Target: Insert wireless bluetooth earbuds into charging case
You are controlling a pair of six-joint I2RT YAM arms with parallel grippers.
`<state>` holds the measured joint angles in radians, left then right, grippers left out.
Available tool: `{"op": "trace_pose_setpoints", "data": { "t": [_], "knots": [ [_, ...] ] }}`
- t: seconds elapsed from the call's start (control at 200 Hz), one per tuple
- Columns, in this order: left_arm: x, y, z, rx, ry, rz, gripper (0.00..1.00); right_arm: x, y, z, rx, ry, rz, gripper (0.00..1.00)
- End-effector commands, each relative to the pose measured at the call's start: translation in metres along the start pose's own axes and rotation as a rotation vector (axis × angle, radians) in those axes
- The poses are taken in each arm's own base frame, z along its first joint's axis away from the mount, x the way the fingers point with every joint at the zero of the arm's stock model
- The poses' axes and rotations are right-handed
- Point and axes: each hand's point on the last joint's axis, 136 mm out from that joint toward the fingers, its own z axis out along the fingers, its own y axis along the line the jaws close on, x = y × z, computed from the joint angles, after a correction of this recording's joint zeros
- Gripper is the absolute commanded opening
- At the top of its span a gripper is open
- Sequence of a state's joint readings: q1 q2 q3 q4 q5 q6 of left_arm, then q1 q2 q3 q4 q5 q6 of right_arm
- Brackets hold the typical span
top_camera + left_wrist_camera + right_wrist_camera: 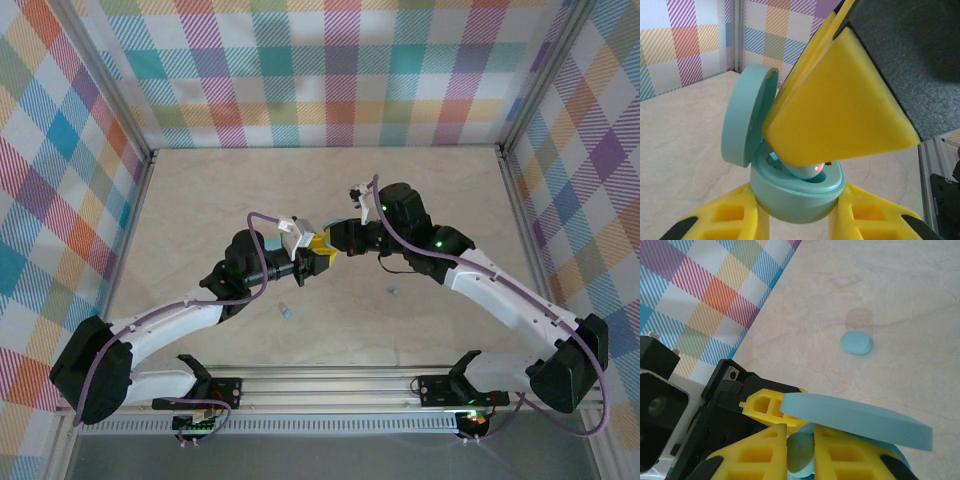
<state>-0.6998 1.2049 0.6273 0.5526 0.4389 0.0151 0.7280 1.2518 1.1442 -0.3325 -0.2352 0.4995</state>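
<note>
- Seating an earbud (812,171) in the case (790,192) was the step in hand. It sat low in one well with its red light showing, and I judged it not yet home.
- Left gripper (798,212) was clamped on the case base from both sides, and the lid (745,115) stood open.
- Right gripper (801,460) pinched the earbud, its fingers reaching into the case mouth.
- Advice: press straight down the well, stay clear of the lid, and let go only once the earbud sits flush.
- Spare earbud (287,312) lay loose on the table (200,200), near the left arm.
</note>
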Motion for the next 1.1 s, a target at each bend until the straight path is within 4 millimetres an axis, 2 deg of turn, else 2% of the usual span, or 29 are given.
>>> {"op": "trace_pose_setpoints", "data": {
  "t": [0.0,0.395,0.825,0.92,1.095],
  "knots": [
    [-0.037,-0.017,-0.005,0.049,-0.116,0.057,0.02,0.006,-0.010,0.007,0.041,0.019,0.017,0.21],
    [-0.034,-0.016,-0.005,0.045,-0.109,0.060,0.02,0.002,-0.013,0.006,0.075,0.020,0.025,0.29],
    [-0.032,-0.014,-0.007,0.038,-0.118,0.052,0.00,-0.006,0.000,-0.001,0.047,0.019,0.023,0.31],
    [-0.030,-0.014,-0.006,0.036,-0.116,0.050,0.00,-0.003,0.001,0.003,0.034,0.041,0.023,0.26],
    [-0.026,-0.012,-0.003,0.037,-0.106,0.047,0.00,0.013,-0.010,0.020,0.046,0.112,0.056,0.14]
  ]
}}
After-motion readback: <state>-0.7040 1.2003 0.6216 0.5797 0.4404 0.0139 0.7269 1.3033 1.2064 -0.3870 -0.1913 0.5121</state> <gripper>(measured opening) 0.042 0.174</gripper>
